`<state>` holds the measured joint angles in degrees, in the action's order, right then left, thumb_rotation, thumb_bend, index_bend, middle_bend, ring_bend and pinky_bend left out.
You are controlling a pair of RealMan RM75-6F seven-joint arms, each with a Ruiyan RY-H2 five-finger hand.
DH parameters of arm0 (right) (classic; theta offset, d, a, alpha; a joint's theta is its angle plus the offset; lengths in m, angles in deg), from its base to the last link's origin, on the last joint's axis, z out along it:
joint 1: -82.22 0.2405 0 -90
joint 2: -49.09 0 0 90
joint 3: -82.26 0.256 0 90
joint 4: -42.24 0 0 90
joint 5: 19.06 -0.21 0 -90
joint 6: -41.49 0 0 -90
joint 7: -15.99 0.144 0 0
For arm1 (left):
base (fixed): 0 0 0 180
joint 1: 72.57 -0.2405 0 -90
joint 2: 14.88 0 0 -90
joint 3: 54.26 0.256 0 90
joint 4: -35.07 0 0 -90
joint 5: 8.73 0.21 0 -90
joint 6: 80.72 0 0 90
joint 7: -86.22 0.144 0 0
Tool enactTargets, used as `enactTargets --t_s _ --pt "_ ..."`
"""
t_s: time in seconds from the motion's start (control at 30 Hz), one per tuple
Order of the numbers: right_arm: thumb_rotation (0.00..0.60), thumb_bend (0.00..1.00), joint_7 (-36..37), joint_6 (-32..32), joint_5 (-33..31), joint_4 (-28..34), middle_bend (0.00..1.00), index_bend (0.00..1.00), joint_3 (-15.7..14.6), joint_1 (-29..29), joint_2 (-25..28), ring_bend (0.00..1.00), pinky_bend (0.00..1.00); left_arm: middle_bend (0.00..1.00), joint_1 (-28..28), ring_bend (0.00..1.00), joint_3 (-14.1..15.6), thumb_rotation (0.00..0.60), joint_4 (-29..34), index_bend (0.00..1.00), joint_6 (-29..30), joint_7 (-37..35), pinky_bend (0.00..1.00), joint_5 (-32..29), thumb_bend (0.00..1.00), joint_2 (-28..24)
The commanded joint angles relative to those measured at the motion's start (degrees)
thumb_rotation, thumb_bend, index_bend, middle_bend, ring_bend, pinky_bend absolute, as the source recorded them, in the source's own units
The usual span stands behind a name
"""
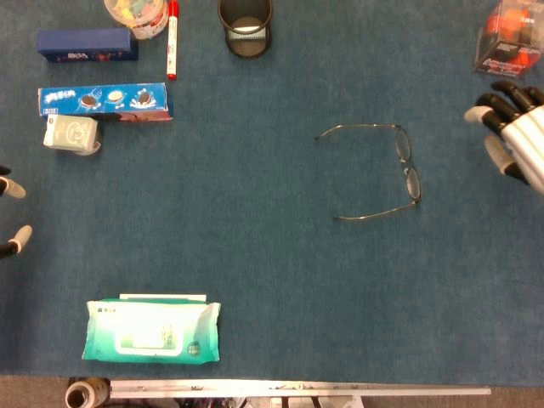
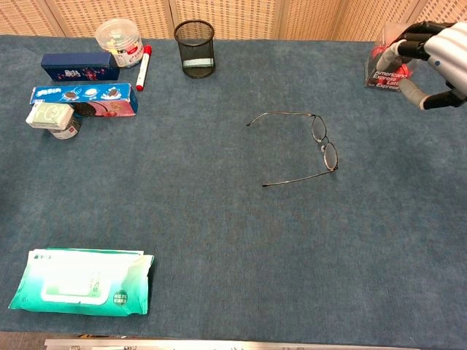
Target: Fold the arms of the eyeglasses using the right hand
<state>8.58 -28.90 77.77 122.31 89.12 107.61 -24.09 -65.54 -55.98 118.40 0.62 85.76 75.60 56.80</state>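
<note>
Thin-wire eyeglasses (image 1: 399, 166) lie on the blue cloth, right of centre, both arms unfolded and pointing left; the chest view shows the eyeglasses (image 2: 321, 146) too. My right hand (image 1: 510, 136) comes in at the right edge, fingers apart and holding nothing, well to the right of the lenses. In the chest view the right hand (image 2: 434, 62) hovers at the upper right. Only the fingertips (image 1: 13, 212) of my left hand show at the far left edge, spread apart and empty.
A black mesh cup (image 1: 245, 25), a red marker (image 1: 172, 38), a dark blue box (image 1: 85, 44), a cookie box (image 1: 106, 100) and a small white pack (image 1: 72, 133) sit at the back left. A wet-wipes pack (image 1: 153, 330) lies front left. A red boxed item (image 1: 503, 38) stands back right.
</note>
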Motion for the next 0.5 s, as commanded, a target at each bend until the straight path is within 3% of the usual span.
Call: enactTargets --t_s 0.03,0.33,0.5 --pt "0.6 0.55 -0.67 1.84 -0.03 -0.26 0.35 0.37 -0.25 1.56 -0.7 0.21 0.37 0.28 0.13 0.26 0.05 0.6 -0.23 0.41 -0.25 -0.18 0.44 0.05 0.18 0.11" --pt "0.6 0.67 -1.55 7.16 -0.35 -0.71 0.35 0.37 -1.69 5.29 -2.25 0.21 0.36 0.28 -0.19 0.26 0.43 0.6 -0.98 0.42 -0.51 -0.62 0.44 -0.2 0.18 0.16" --pt "0.6 0.81 -2.47 10.12 -0.97 -0.94 0.35 0.37 -2.65 6.97 -2.92 0.21 0.36 0.28 -0.39 0.26 0.5 0.6 -1.41 0.42 -0.53 -1.18 0.44 -0.36 0.18 0.18"
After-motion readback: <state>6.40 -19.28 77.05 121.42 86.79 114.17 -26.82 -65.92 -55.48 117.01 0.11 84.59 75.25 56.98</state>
